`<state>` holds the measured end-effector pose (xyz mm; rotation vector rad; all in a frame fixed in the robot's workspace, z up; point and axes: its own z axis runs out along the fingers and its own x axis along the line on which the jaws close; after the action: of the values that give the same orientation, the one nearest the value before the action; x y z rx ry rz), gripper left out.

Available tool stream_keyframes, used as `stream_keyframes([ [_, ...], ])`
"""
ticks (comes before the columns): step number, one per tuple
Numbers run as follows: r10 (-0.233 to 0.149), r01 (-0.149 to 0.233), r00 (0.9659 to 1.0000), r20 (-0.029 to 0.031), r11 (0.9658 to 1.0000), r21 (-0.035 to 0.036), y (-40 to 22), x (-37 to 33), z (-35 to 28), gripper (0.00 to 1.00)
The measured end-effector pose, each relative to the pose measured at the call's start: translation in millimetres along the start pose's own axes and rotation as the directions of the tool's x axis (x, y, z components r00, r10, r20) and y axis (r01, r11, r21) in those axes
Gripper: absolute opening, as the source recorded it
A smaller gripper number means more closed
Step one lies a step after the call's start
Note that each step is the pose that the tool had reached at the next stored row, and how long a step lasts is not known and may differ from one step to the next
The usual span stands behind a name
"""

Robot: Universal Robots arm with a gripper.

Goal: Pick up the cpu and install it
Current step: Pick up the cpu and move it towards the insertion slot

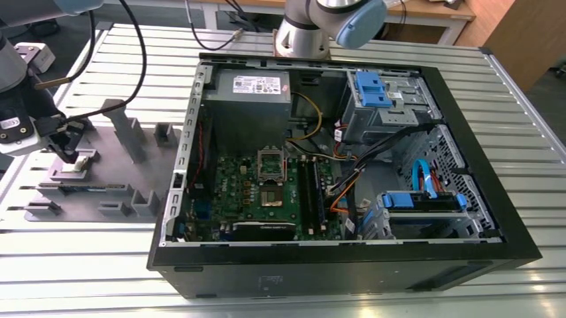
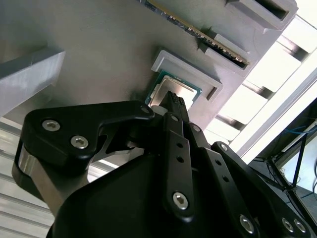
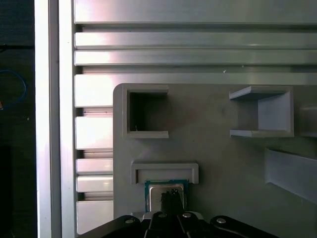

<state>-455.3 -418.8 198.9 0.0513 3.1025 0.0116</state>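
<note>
The cpu (image 2: 187, 89) is a small square chip with a shiny silver top and a green rim, lying in a shallow grey holder (image 2: 190, 67) on the fixture plate (image 1: 106, 169). In the first wrist view the cpu (image 3: 154, 191) lies flat under my fingers. My gripper (image 2: 174, 100) hangs just over the chip's middle, its two thin black fingers pressed together and much narrower than the chip. In the exterior view my gripper (image 1: 69, 158) stands at the far left over the holder. The green motherboard (image 1: 265, 195) with its silver socket frame (image 1: 270, 165) lies inside the open computer case.
The black computer case (image 1: 478, 165) holds a power supply (image 1: 252, 86), blue drive brackets (image 1: 372, 89) and loose cables. Grey fixture blocks (image 1: 124, 129) rise from the plate near my gripper. A second arm's base (image 1: 309, 33) stands behind the case.
</note>
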Motion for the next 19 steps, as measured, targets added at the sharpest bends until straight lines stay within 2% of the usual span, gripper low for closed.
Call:
stream_keyframes([
  [3,0.0,0.0,1.0,0.0,1.0,0.0001,0.0,0.0,0.0,0.11],
  [4,0.0,0.0,1.0,0.0,1.0,0.0,0.0,0.1,0.0,0.16],
  [5,0.0,0.0,1.0,-0.0001,1.0,0.0001,0.0,0.1,0.0,0.16],
  [7,0.0,0.0,1.0,0.0,1.0,0.0,0.0,0.1,0.0,0.29],
  [8,0.0,0.0,1.0,0.0,1.0,0.0,0.0,0.1,0.0,0.29],
  [9,0.0,0.0,1.0,0.0,1.0,0.0001,0.0,0.2,0.0,0.41],
  [10,0.0,0.0,1.0,0.0,1.0,0.0,0.0,0.2,0.0,0.41],
  [12,0.0,0.0,1.0,-0.0001,1.0,0.0001,0.0,0.2,0.0,0.53],
  [14,0.0,0.0,1.0,-0.0001,1.0,0.0,0.0,0.2,0.0,0.53],
  [15,0.0,0.0,1.0,0.0,1.0,0.0,0.0,0.2,0.0,0.59],
  [19,-0.004,0.004,1.0,0.0005,1.0,-0.0003,-0.1,0.4,0.5,0.59],
])
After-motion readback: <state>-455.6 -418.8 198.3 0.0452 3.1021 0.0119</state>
